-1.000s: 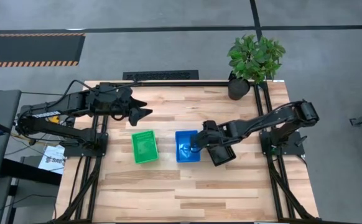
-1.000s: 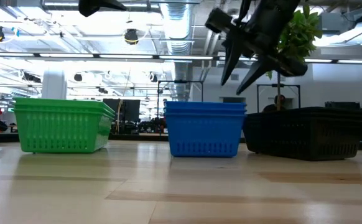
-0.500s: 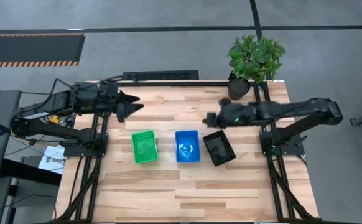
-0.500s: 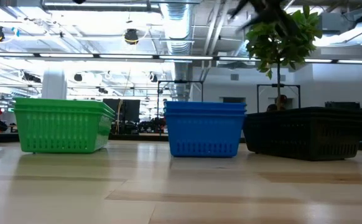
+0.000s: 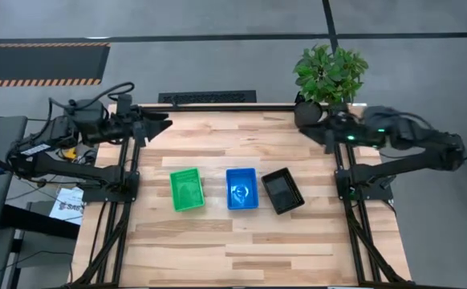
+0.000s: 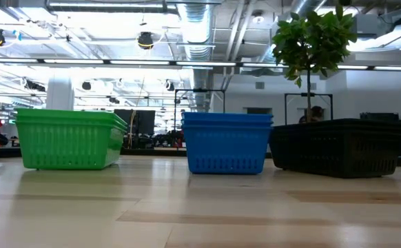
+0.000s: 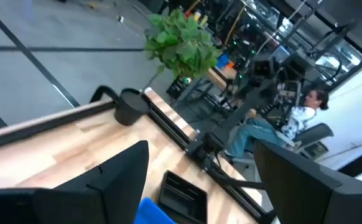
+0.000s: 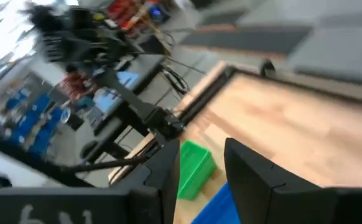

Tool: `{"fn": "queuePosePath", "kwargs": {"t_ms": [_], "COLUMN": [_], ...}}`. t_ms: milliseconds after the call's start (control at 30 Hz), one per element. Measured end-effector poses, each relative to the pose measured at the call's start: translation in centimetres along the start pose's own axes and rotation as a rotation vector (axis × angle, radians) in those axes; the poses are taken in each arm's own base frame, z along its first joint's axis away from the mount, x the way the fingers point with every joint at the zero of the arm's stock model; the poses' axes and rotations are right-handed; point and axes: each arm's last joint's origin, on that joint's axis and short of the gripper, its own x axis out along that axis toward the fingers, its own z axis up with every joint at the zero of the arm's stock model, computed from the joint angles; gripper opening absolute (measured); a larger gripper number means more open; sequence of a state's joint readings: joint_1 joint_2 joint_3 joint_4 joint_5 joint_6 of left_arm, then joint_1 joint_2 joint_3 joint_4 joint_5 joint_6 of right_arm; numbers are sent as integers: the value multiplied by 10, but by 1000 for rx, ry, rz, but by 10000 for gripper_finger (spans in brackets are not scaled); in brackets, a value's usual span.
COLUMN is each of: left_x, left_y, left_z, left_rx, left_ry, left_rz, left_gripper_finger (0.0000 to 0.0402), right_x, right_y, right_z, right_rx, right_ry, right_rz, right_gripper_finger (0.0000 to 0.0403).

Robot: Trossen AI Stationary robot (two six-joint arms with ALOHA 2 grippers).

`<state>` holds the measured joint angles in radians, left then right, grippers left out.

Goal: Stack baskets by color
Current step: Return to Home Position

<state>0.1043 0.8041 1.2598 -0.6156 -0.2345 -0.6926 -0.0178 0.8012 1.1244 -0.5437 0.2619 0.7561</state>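
Three stacks of nested baskets stand in a row mid-table on their bottoms: green (image 5: pixel 187 189) (image 6: pixel 68 140), blue (image 5: pixel 241 188) (image 6: pixel 226 142) and black (image 5: pixel 282 190) (image 6: pixel 338 147). My left gripper (image 5: pixel 161 122) (image 7: pixel 199 186) hangs open, high over the table's far left corner, with nothing between its fingers. My right gripper (image 5: pixel 312 124) (image 8: pixel 203 180) hangs open and high at the far right, beside the plant pot, also with nothing in it. Both are well clear of the baskets and out of the low view.
A potted green plant (image 5: pixel 330 74) (image 6: pixel 314 41) stands at the table's far right corner, close to my right gripper. Bare wood (image 5: pixel 241 249) lies in front of the baskets. A seated person (image 7: pixel 280 124) shows in the room beyond the table.
My right gripper has risen from just above the blue stack and swung back toward the table's far right corner, by the plant, tipping from pointing down toward level. My left gripper has drawn back toward the far left and risen. The three stacks have not moved.
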Motion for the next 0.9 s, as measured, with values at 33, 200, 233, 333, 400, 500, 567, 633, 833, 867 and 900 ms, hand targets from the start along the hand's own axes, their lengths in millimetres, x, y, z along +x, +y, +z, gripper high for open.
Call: {"fn": "queuePosePath", "kwargs": {"t_ms": [33,200,233,333,400,500,567,633,833,867,900], "left_x": [0,0,0,0,-1,-4,-3,-5,-16,-19,-21], "left_y": [0,-1,-3,-8,-9,-8,-8,-7,5,8,13], "left_z": [0,0,1,4,6,7,6,3,-11,-14,-18], "left_rx": [-3,26,90,215,247,295,324,346,355,350,346], "left_ry": [9,4,1,-27,-48,-56,-52,-57,-114,-115,-112], "left_rz": [-5,-24,-50,-115,-127,-124,-131,-162,-302,-305,-304], "left_gripper_finger": [278,278,278,278,278,278,278,278,278,278,278], "right_x": [-8,-39,-44,-63,-76,-92,-96,-100,-103,-102,-101], "right_y": [0,-4,-6,-15,-21,-29,-32,-37,-57,-60,-64], "right_z": [2,8,8,8,6,5,3,-1,-21,-24,-28], "right_rx": [-48,-216,-233,-249,-252,-249,-258,-274,-262,-254,-248], "right_ry": [-15,-73,-79,-80,-82,-92,-101,-128,-200,-222,-238], "right_rz": [18,79,79,68,65,66,71,88,136,152,163], "right_gripper_finger": [145,142,142,144,146,148,147,146,142,142,142]}}
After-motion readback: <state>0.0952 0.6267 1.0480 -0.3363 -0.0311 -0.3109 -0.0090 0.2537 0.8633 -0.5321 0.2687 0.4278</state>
